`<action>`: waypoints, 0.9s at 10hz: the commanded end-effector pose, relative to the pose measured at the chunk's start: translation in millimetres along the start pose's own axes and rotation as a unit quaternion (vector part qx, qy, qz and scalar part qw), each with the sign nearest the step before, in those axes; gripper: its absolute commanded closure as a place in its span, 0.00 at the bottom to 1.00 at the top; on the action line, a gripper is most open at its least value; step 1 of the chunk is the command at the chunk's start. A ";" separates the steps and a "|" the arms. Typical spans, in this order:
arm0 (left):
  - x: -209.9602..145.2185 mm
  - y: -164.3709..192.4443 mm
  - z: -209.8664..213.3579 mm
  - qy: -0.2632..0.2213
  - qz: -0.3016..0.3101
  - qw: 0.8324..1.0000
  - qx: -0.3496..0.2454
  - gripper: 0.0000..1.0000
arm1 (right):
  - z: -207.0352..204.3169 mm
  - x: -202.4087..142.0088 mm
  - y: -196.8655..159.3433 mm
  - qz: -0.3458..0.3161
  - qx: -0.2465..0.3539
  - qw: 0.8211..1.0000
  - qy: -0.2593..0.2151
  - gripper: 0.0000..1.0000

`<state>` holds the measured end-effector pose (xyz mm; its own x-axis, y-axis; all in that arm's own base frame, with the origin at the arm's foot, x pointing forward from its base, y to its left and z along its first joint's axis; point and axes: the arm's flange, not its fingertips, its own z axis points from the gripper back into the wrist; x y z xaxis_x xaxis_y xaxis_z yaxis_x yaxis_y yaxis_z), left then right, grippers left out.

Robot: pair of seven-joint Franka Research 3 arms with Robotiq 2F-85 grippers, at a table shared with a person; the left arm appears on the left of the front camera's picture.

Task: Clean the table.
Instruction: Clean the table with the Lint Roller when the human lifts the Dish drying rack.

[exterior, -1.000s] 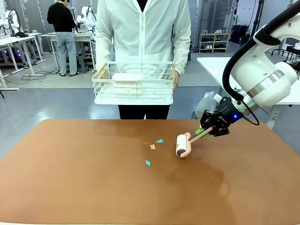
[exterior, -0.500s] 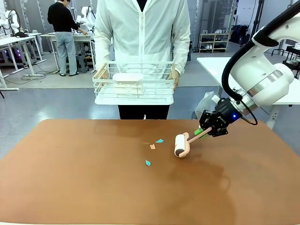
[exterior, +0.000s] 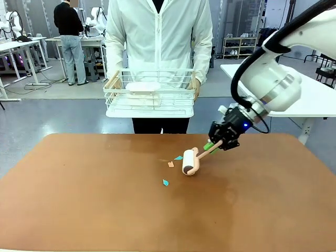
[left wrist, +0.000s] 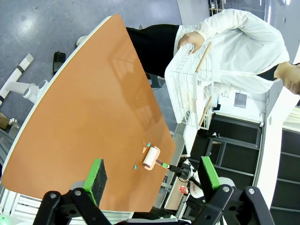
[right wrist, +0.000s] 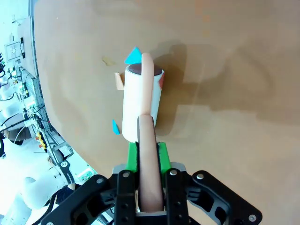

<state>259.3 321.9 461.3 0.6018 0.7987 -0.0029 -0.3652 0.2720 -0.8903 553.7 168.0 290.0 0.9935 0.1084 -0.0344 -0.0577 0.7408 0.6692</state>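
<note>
My right gripper (exterior: pixel 212 146) reaches in from the right over the reddish-brown, round-cornered table (exterior: pixel 79 210). It is clamped on the handle of a pale pink plastic lint roller (exterior: pixel 189 163), whose drum rests on the tabletop right of the middle. Just left of the drum lie a small teal paper scrap (exterior: pixel 179 157) and, nearer me, a small orange paper scrap (exterior: pixel 170 164). A second teal scrap (exterior: pixel 165 182) lies nearer still, apart from both. Beyond the far edge a person (exterior: pixel 160 31) holds a white wire basket (exterior: pixel 152 111) with a flat white object (exterior: pixel 143 87) inside.
</note>
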 end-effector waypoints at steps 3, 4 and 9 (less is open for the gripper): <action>2.0 0.7 3.4 0.001 -0.007 1.000 -0.012 0.00 | -70.3 -28.4 11.4 0.053 -0.065 0.994 0.070 0.79; 2.0 0.7 3.4 0.001 -0.007 1.000 -0.012 0.00 | -77.7 -29.6 22.8 0.059 -0.072 0.994 0.065 0.79; 2.0 0.7 3.4 0.001 -0.007 1.000 -0.012 0.00 | -120.6 -26.6 57.5 0.013 -0.039 0.997 0.071 0.79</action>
<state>259.3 321.9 461.3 0.6019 0.7986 -0.0030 -0.3652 0.2719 -0.8904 539.8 274.3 296.0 0.9877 0.1542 0.0265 -0.1345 0.7508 0.6467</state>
